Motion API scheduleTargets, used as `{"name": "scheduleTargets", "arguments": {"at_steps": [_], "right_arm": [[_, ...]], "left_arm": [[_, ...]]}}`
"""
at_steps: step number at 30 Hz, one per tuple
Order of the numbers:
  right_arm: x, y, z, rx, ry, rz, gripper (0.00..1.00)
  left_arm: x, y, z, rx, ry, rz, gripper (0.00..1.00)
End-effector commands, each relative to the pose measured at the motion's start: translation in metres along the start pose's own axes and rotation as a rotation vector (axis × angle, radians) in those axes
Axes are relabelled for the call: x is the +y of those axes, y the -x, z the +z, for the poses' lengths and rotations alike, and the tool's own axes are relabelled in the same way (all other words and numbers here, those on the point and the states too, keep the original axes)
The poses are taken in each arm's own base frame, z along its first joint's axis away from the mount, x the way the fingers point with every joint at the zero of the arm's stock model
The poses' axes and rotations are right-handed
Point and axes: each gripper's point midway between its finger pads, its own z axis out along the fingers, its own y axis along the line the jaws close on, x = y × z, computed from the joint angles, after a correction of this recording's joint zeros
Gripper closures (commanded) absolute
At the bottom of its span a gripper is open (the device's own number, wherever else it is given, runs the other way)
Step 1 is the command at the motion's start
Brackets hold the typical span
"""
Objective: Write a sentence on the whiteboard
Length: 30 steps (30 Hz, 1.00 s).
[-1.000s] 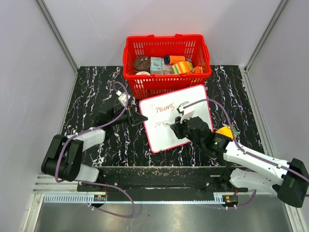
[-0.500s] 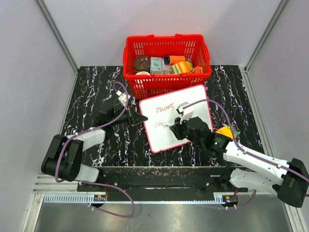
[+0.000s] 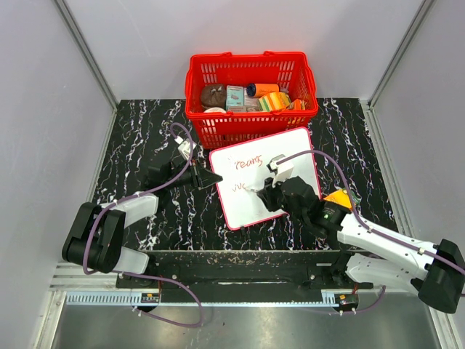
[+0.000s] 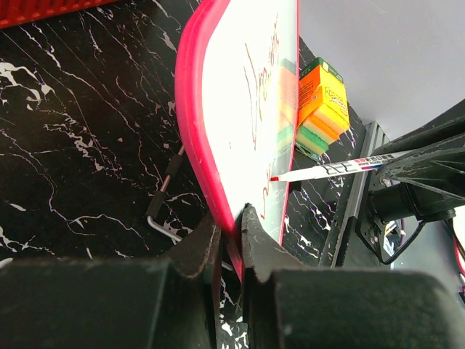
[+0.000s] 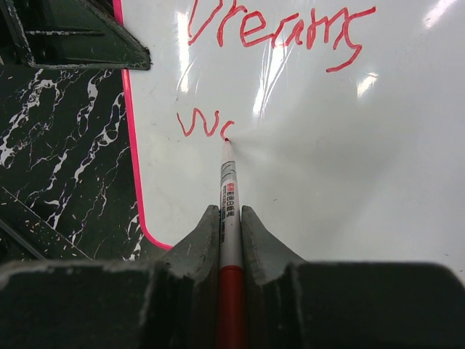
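Red-tipped marker clamped in the right gripper touches the whiteboard, whose rim the left gripper pinches.

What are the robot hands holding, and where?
Right gripper pinches the marker around its barrel; left gripper clamps the whiteboard by its rim.

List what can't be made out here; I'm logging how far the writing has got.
- Top external: the sentence's second line is too small to read; the right gripper covers the whiteboard beside it.
- Left wrist: the writing is seen nearly edge-on, illegible.
- Right wrist: the frame crops the whiteboard; the gripper hides its near edge.
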Motion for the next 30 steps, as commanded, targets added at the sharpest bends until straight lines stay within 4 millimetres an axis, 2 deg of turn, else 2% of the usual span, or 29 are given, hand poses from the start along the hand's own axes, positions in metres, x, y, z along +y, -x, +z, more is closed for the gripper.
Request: {"name": "scheduleTargets", "arguments": {"at_steps": [1,9,20,30], "right_arm": [[-0.015,0.002,-0.002,-0.015,-0.079,-0.004,1.0],[-0.018,0.019,-0.001,-0.065,-0.114,0.003,1.0],[-0.003,0.027,0.007,-0.076,-0.052,0.0,1.0],[-0.005,0.04,-0.011,-0.138,-0.035,0.024,1.0]], "left_arm": [[0.009,0.001,0.003,-0.005,0.032,0.16,1.0],[0.008,0.002,0.003,-0.006,0.03,0.16,1.0],[0.008,0.001,0.003,-0.005,0.028,0.161,1.0],[0.008,0.002,0.003,-0.006,0.03,0.162,1.0]]}}
